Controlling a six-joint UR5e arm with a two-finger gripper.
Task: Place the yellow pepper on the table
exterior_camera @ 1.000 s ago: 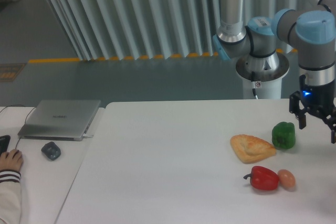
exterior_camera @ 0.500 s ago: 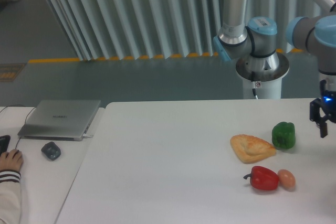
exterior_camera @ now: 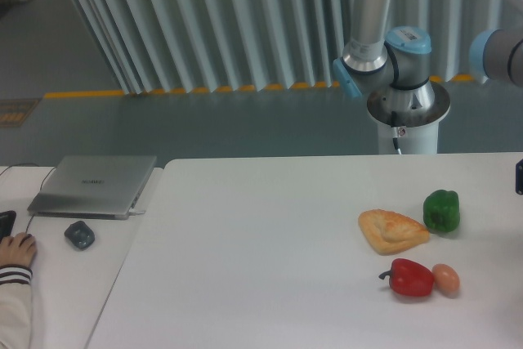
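The white table [exterior_camera: 270,234] fills the lower part of the view, its rounded corner at the upper left. On its right side lie four foods. A tan pastry [exterior_camera: 393,230] sits flat, and just to its right a green pepper [exterior_camera: 442,210] stands close beside it, possibly touching its edge. Nearer the camera, a red pepper [exterior_camera: 410,277] lies with its stem pointing left, and a small peach egg [exterior_camera: 446,278] rests against its right side.

No yellow pepper shows anywhere in the view, so I cannot tell where it is.

The arm's base [exterior_camera: 407,112] stands behind the table's far edge, with a grey-and-blue link [exterior_camera: 372,6] rising out of the top of the view. Another joint [exterior_camera: 498,51] shows at the right edge. Only a small dark sliver of the gripper [exterior_camera: 519,177] is visible at the far right edge, above the table and well to the right of the green pepper. The fingers are out of view, so I cannot tell whether they are apart, together, or clamped on something.

To the left is a separate white desk [exterior_camera: 57,284]. On it are a closed grey laptop [exterior_camera: 94,185], a dark mouse [exterior_camera: 79,234], and a person's hand [exterior_camera: 15,249] with a striped cuff at the left edge.
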